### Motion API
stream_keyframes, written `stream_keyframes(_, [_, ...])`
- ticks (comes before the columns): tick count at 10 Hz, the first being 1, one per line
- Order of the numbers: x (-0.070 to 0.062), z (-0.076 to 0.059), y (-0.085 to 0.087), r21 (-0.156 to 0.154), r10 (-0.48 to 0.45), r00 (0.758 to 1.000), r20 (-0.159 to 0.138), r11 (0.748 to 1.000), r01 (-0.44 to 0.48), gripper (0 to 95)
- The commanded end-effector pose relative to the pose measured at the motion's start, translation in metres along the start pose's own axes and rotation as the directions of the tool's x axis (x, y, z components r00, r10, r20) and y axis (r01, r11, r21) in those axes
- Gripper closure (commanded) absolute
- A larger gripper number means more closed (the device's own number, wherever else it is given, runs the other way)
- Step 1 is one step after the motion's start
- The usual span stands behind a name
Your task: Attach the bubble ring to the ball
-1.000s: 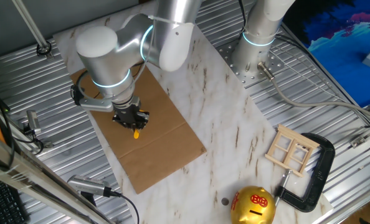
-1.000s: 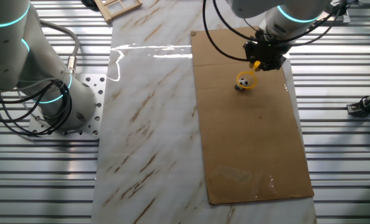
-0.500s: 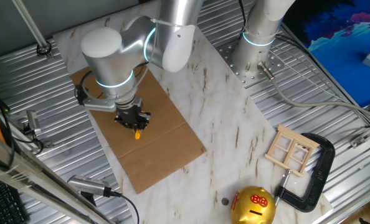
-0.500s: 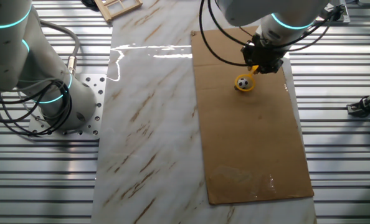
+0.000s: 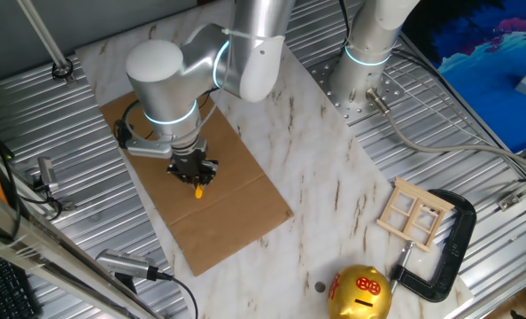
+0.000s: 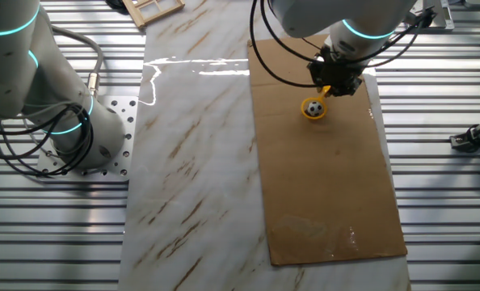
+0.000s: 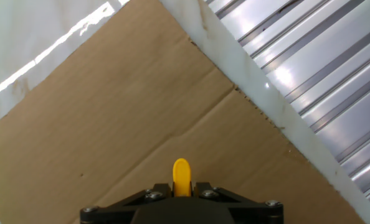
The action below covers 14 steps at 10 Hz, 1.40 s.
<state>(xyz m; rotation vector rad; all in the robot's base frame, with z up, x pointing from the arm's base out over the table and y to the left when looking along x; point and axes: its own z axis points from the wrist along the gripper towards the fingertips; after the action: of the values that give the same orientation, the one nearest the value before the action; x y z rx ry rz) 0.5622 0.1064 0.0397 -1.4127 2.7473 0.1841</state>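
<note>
Where the yellow loop lies on the cardboard sheet [image 6: 321,153], the bubble ring [image 6: 316,106] encircles the ball [image 6: 313,107], the small white and black sphere sitting inside the hoop in the other fixed view. The ring's short handle runs up from the loop into the end effector [image 6: 334,81], whose two fingers are closed on it. In the hand view the handle's rounded yellow end [image 7: 181,175] pokes out between the dark finger blocks, pinched tight with cardboard behind it. From the first fixed view only a yellow sliver [image 5: 198,189] shows beneath the end effector [image 5: 193,168], and the ball seems to be hidden there by the wrist. The cardboard rests on the marble counter [image 6: 191,162], near its edge by the ribbed metal. Well apart, at the counter's far end, stand a gold piggy bank [image 5: 359,293], a small wooden frame [image 5: 413,213] and a black clamp [image 5: 446,251].
</note>
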Motion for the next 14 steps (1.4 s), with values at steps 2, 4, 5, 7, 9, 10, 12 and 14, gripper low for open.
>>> stream_keyframes(2, [-0.0006, 0.0040, -0.0031, 0.002, -0.003, 1.000, 0.009, 1.000, 0.003, 95.0])
stream_keyframes(4, [-0.0013, 0.0057, -0.0055, 0.005, -0.003, 1.000, 0.012, 1.000, 0.003, 95.0])
stream_keyframes(5, [-0.0014, 0.0061, -0.0059, 0.007, -0.003, 1.000, 0.014, 1.000, 0.003, 95.0])
stream_keyframes(7, [-0.0013, 0.0065, -0.0061, 0.009, -0.001, 1.000, 0.017, 1.000, 0.001, 95.0])
stream_keyframes(9, [-0.0015, 0.0067, -0.0061, 0.009, -0.003, 1.000, 0.018, 1.000, 0.003, 95.0])
stream_keyframes(10, [-0.0018, 0.0069, -0.0060, 0.009, -0.004, 1.000, 0.020, 1.000, 0.003, 95.0])
stream_keyframes(12, [-0.0040, 0.0083, -0.0050, 0.011, -0.007, 1.000, 0.022, 1.000, 0.007, 95.0])
stream_keyframes(14, [-0.0058, 0.0096, -0.0043, 0.016, -0.022, 1.000, 0.022, 1.000, 0.022, 57.0])
